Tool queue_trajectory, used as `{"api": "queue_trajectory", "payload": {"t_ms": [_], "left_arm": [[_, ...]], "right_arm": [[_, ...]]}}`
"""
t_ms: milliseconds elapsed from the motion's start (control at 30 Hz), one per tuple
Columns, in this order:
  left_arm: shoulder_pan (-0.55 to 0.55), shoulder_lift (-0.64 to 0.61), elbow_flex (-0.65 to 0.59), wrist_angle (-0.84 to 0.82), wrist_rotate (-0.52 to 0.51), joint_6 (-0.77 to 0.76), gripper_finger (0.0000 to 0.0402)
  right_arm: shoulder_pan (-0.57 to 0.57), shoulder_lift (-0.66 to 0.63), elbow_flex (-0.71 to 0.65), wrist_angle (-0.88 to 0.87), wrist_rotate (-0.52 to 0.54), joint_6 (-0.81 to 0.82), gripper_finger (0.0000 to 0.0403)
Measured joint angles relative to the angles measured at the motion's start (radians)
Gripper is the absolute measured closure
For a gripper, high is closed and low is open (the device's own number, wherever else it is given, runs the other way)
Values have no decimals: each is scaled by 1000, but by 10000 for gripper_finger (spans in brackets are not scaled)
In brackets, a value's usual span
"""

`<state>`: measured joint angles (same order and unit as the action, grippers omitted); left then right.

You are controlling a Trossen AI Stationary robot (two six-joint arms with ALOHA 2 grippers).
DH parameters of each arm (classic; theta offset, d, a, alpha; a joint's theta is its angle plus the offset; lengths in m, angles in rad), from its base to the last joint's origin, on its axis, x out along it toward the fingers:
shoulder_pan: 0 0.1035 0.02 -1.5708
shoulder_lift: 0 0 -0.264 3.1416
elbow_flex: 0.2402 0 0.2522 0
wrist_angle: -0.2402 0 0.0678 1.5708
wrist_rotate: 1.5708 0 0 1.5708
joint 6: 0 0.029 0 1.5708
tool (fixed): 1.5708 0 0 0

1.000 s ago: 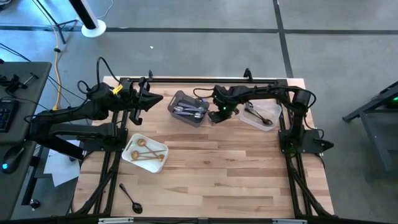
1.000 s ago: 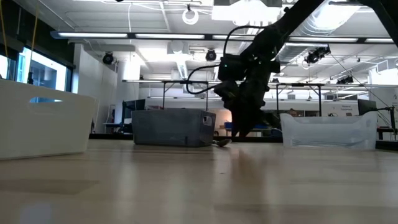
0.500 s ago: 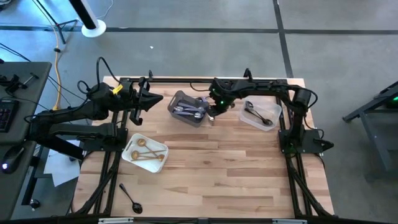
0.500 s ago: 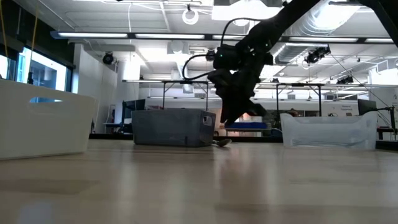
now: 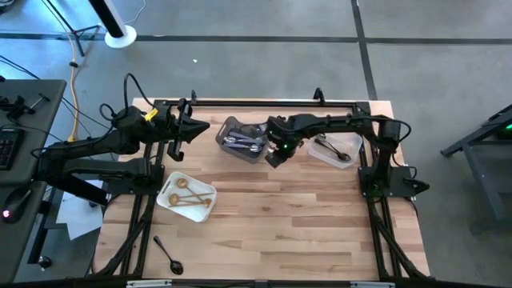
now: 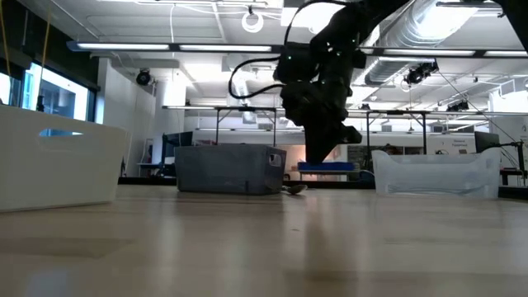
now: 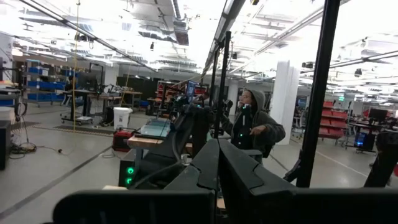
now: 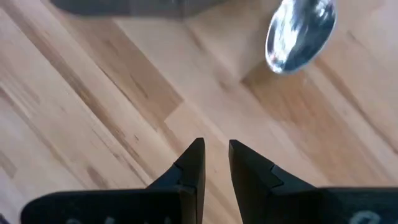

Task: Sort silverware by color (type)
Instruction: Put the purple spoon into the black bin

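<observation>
A shiny silver spoon [image 8: 301, 32] lies on the wooden table beside the grey bin [image 5: 242, 138]; in the low view the spoon [image 6: 294, 188] shows at the bin's [image 6: 229, 169] right corner. My right gripper [image 8: 215, 154] hangs above the table just past the spoon, pointing steeply down, its fingers a narrow gap apart with nothing between them; in the high view the right gripper [image 5: 272, 157] is at the bin's near right corner. My left gripper [image 7: 217, 158] is shut and raised at the far left [image 5: 198, 128]. Gold spoons lie in the white tray [image 5: 206, 190].
The grey bin holds silver cutlery. A clear tub [image 5: 350, 144] at the far right holds a black spoon [image 5: 330, 148]. Another black spoon [image 5: 169, 255] lies near the front left corner. A person [image 7: 252, 124] stands beyond the table in the left wrist view.
My right gripper has risen from the table beside the grey bin and shifted a little toward the near edge, rolling its wrist. The silver spoon has stayed lying on the table by the bin.
</observation>
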<state>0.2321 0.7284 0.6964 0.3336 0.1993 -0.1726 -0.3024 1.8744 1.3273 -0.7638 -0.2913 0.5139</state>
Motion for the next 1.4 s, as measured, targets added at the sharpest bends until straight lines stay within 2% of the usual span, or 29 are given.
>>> {"api": "queue_trajectory", "payload": {"t_ms": [167,267,400,500,633,867,1067,1233,1400], "left_arm": [[0,0,0,0,0,0,401],[0,0,0,0,0,1,401],[0,0,0,1,0,1,401],[0,0,0,1,0,1,401],[1,0,0,1,0,1,401],[1,0,0,2,0,1,401],[1,0,0,1,0,1,401],[1,0,0,1,0,-7,401],[1,0,0,1,0,-8,401]], "right_arm": [[22,-20,-4,-28,80,54,348],[22,-95,-94,46,81,114,348],[22,-260,-335,210,71,318,355],[43,-392,-495,414,76,530,365],[108,-468,-626,677,183,781,378],[209,-395,-661,856,381,1088,389],[226,-343,-660,919,530,1321,389],[226,-301,-660,922,553,1366,379],[218,-254,-660,957,549,1400,336]]}}
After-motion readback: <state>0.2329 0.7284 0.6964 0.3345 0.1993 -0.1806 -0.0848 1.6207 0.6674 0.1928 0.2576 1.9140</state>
